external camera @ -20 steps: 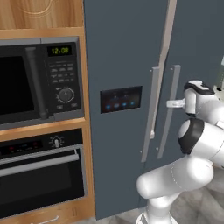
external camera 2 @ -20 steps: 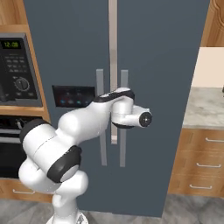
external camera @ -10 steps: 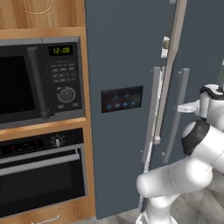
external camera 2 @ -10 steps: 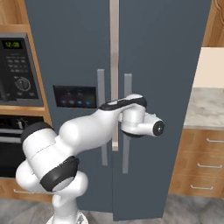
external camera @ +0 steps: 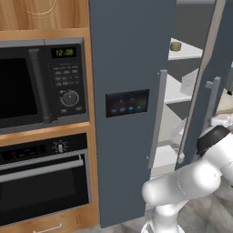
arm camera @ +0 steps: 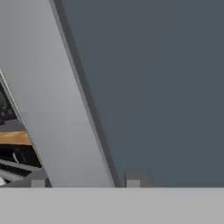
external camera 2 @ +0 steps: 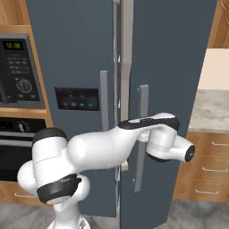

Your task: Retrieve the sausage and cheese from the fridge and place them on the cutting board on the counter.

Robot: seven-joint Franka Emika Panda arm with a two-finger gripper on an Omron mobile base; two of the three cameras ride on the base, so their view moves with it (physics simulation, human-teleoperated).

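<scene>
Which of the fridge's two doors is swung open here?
The right-hand door, beside the arm, is open, with white shelves showing in the gap. The left-hand door, with the blue-lit panel, is shut.

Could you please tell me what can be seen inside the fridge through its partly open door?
White shelves show in the fridge, with the cheese on the top one. The doors cover the rest.

Through the gap in the fridge door I see white shelves. On the top one sits the cheese, a tan puck near the shelf's left end; lower shelves hold pale, indistinct shapes.
</scene>
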